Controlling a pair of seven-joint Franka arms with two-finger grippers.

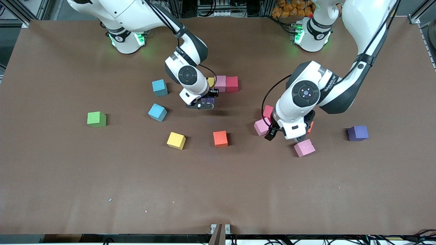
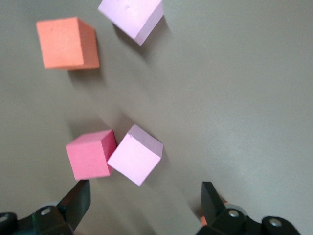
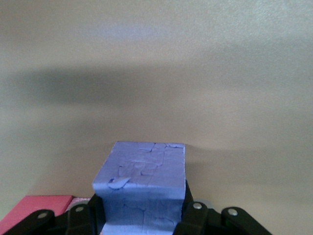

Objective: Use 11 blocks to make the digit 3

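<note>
A purple block (image 3: pixel 142 188) is gripped between the closed fingers of the right gripper (image 1: pixel 203 103), which is held just above the table (image 1: pixel 54 177), beside a short row made of a yellow block (image 1: pixel 211 82), a light pink block (image 1: pixel 220 83) and a red block (image 1: pixel 232 84); the yellow one is mostly hidden by the arm. The left gripper (image 1: pixel 285 136) is seen with its fingers (image 2: pixel 78 198) spread wide and nothing between them, over a loose group of blocks toward the left arm's end of the table. In this group a deeper pink block (image 2: pixel 90 154) is touched at one corner by a light pink one (image 2: pixel 135 154), an orange block (image 2: pixel 67 43) is partly covered by the gripper in the front view, and another light pink block (image 1: pixel 304 147) lies nearer to the front camera. A second purple block (image 1: pixel 357 132) is placed well apart, closer to the left arm's end. Toward the right arm's end, two blue blocks (image 1: pixel 159 87) (image 1: pixel 157 112) are found near each other, and a green cube (image 1: pixel 96 119) lies farther out. Nearer to the front camera, a yellow block (image 1: pixel 176 140) and an orange-red block (image 1: pixel 220 138) are lying separately. Only the first three blocks of the digit 3 are laid.
</note>
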